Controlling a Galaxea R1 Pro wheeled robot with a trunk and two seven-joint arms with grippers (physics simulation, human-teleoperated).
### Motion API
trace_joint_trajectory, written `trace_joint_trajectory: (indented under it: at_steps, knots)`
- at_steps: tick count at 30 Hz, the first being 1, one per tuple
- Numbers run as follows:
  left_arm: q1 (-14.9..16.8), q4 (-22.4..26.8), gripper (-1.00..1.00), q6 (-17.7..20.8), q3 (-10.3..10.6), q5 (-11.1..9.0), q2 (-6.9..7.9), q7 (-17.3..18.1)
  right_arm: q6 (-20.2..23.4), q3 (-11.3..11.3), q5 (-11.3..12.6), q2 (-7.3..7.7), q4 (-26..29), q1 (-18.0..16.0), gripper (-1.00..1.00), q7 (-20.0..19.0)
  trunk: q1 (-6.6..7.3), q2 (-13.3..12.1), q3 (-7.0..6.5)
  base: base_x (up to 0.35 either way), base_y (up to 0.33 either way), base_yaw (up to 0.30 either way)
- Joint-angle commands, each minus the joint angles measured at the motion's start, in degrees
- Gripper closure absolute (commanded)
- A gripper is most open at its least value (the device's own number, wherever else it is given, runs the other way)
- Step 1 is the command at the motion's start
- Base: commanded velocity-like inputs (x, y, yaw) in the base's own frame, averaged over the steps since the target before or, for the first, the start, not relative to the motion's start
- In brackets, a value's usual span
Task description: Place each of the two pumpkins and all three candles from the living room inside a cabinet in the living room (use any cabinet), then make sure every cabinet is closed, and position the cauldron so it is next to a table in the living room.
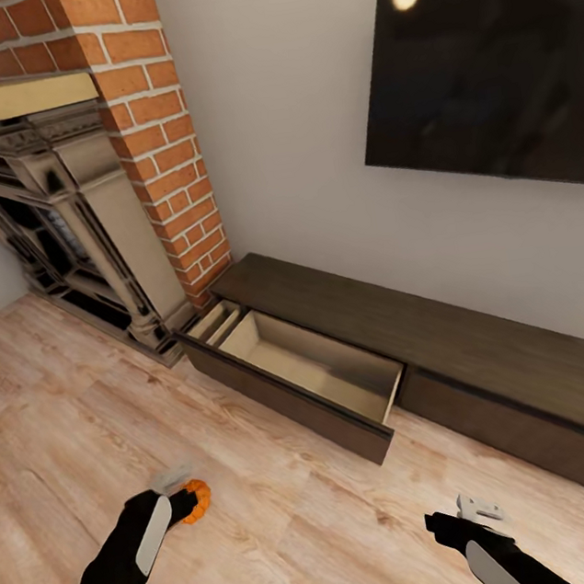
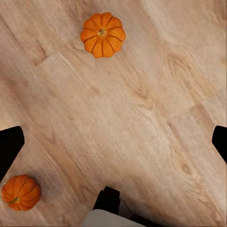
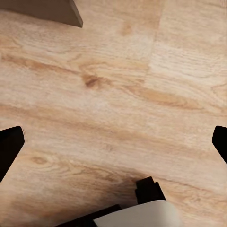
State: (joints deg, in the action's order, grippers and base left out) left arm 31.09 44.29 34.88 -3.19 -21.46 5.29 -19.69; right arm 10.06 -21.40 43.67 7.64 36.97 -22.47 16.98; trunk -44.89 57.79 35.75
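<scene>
A low dark-brown cabinet is seen along the beige wall, with its leftmost drawer pulled out over the plank floor and nothing seen lying in it. Two orange pumpkins are seen on the floor in the left wrist view, one ahead of the left gripper and another beside one finger; neither is held, since the fingers are spread wide. The right gripper is likewise spread, holding nothing, above bare planks near the drawer's corner. A round pumpkin could probably be nudged and rolled away by a finger during descent. The drawer's projecting front edge could be struck by either arm. Open floor is left between drawer and grippers; the fireplace surround closes off the drawer's left end.
</scene>
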Motion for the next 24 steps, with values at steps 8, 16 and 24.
trace_joint_trajectory:
  at_steps: [8,16,24]
  knots:
    - [0.1,-7.7,-1.0,-8.3,0.1,-0.6,0.09,-3.2,0.1,-2.9,0.4,0.09,0.1,0.0,-1.0,0.7,1.76,-3.2,-1.8,0.0,0.0,0.244]
    - [0.0,-11.3,-1.0,-11.3,0.1,-0.6,-0.13,-3.1,0.0,-4.7,0.4,0.09,0.0,0.0,-1.0,0.8,2.64,-4.8,-2.92,0.0,0.0,0.244]
    - [0.0,-11.8,-1.0,-12.4,1.2,0.1,-1.11,-3.0,0.0,-4.8,0.4,0.09,0.0,0.0,-1.0,0.6,2.64,-4.8,-3.29,-0.085,-0.011,0.233]
